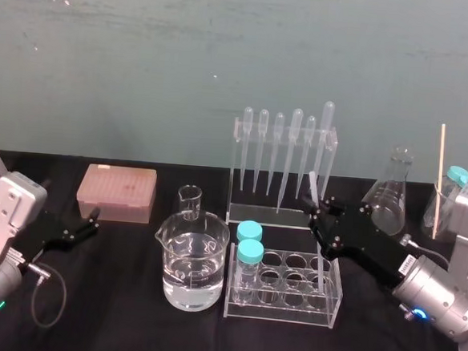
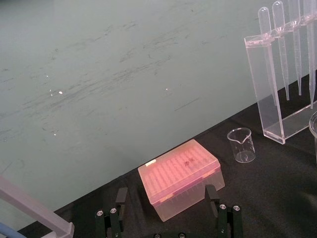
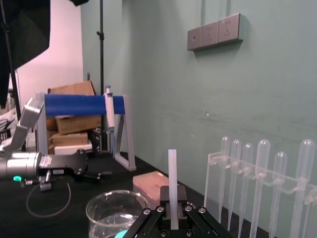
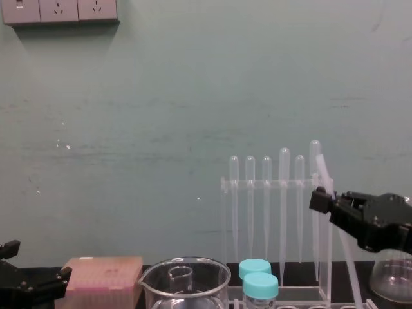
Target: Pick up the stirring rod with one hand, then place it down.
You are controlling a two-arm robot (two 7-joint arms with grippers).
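Right gripper (image 1: 321, 220) is clamped mid-length on the rod (image 1: 314, 187), which stands near upright, top leaning left, lower end inside the rack (image 1: 233, 308); left gripper (image 1: 91, 225) is parked far left, fingers apart.

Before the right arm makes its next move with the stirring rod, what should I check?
1. Right gripper shut on the stirring rod: ok.
2. Rod near upright: ok.
3. Rod's lower end free of the tube rack: not ok, it stands in a well.
4. Lower end touching the bottom: cannot tell.
5. Left gripper parked by the pink tip box, far off: ok.
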